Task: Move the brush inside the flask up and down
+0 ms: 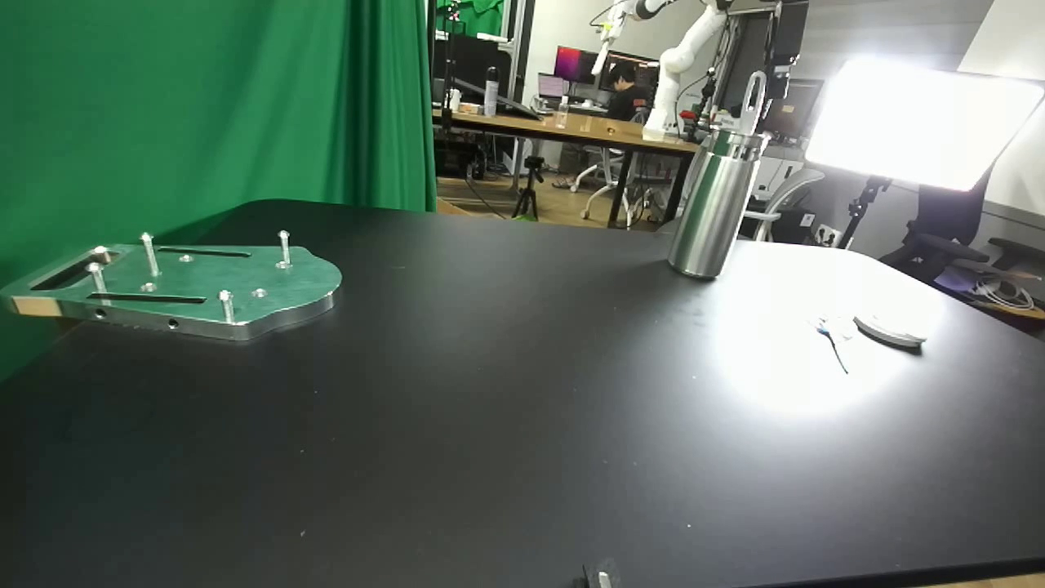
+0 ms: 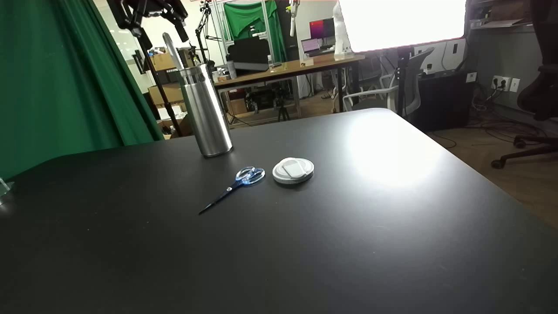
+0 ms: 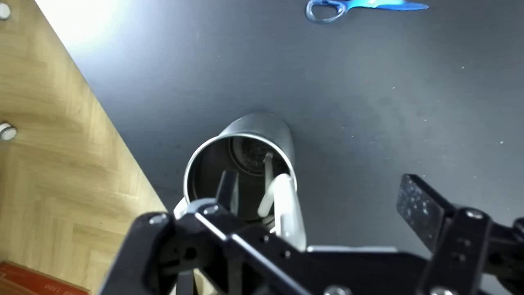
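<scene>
Wrist view shows black two-fingered gripper [image 3: 321, 194], jaws apart, slim white-handled brush [image 3: 287, 211] between them toward nine o'clock, axis near twelve-to-six.

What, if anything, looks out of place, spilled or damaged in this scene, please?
I see no clear spill or damage. The scissors seem slightly out of place, since brushing inside the flask shouldn't need them. The flask's lean in both exterior views is probably just camera angle.
</scene>
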Controlling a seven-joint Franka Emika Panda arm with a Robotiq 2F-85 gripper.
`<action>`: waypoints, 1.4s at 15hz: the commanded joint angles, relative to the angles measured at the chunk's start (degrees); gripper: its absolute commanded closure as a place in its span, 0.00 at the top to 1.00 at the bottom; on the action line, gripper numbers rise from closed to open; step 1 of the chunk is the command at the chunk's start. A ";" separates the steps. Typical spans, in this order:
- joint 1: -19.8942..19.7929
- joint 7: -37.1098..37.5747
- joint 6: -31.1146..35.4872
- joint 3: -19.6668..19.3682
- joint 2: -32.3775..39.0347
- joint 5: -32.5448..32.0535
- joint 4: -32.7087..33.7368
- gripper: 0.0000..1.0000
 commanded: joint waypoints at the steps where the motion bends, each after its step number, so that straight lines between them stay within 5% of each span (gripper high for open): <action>1: -0.67 -1.31 1.75 0.83 1.99 0.51 3.26 1.00; 2: -0.68 -1.18 1.77 0.84 2.28 0.57 3.56 0.75; 4: -0.78 -1.25 0.63 0.88 2.95 0.98 4.34 0.68; 13: -0.64 0.21 -10.24 0.54 7.05 0.77 9.71 0.05; 20: -0.92 0.73 -13.48 0.17 7.45 0.40 13.13 0.00; 21: -0.84 1.06 -14.03 0.05 7.45 0.12 13.42 0.26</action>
